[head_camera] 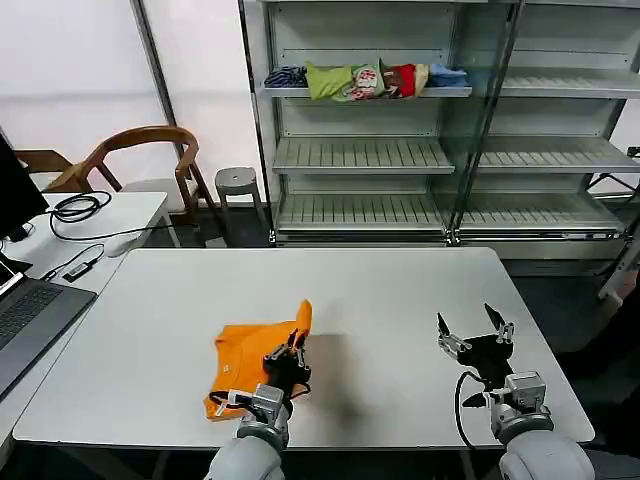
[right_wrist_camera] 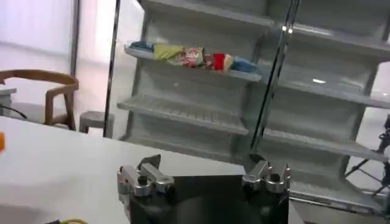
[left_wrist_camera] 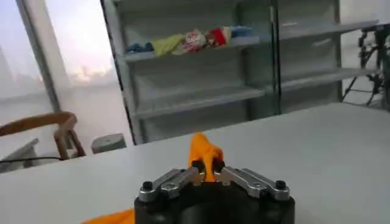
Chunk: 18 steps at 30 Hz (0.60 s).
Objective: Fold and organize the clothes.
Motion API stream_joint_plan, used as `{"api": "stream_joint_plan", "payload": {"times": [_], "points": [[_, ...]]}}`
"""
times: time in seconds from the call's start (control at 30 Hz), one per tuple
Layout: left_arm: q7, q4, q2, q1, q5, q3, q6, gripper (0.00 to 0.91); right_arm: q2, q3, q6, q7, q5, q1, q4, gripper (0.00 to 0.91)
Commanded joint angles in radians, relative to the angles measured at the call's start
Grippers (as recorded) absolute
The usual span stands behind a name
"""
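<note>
The clothes are one bright orange T-shirt [head_camera: 250,350], lying mostly flat on the white table [head_camera: 400,290] near its front left. My left gripper [head_camera: 291,345] is shut on a fold of the shirt's right edge and holds it lifted into a peak [head_camera: 303,315]. In the left wrist view the orange fabric [left_wrist_camera: 204,152] stands up pinched between the two black fingertips of the left gripper [left_wrist_camera: 206,167]. My right gripper [head_camera: 472,324] hovers open over bare table at the front right, well apart from the shirt. Its fingers [right_wrist_camera: 141,176] are spread wide in the right wrist view, nothing between them.
A metal shelf unit [head_camera: 440,150] stands behind the table, with a multicoloured bundle of garments [head_camera: 370,80] on an upper shelf. A laptop [head_camera: 30,320] and cables [head_camera: 75,210] lie on a side desk at the left, by a wooden chair [head_camera: 140,160] and a stool [head_camera: 237,182].
</note>
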Motion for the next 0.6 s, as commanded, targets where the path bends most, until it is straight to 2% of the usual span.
{"api": "stream_joint_plan", "payload": {"times": [0.03,0.3,0.33,0.37,0.6], "points": [[0.072,0.046,-0.037,-0.055,-0.050,0.073,-0.094,0.030,-0.004,0.005,-0.001,-0.001,0.006,0.021,-0.001,0.907],[0.143,0.098,-0.060,-0.067,0.031,0.076,-0.191,0.030,-0.008,0.024,0.000,-0.002,0.016,0.016,0.014,0.907],[0.145,0.103,-0.058,-0.068,0.044,0.071,-0.193,0.504,-0.008,0.026,0.000,-0.002,0.017,0.015,0.015,0.907],[0.156,0.103,-0.054,-0.067,0.035,0.070,-0.195,0.907,-0.009,0.027,0.000,-0.002,0.018,0.016,0.016,0.907],[0.184,0.071,-0.052,-0.074,-0.058,0.068,-0.244,0.907,-0.002,0.025,0.001,-0.003,0.018,0.022,0.013,0.907]]}}
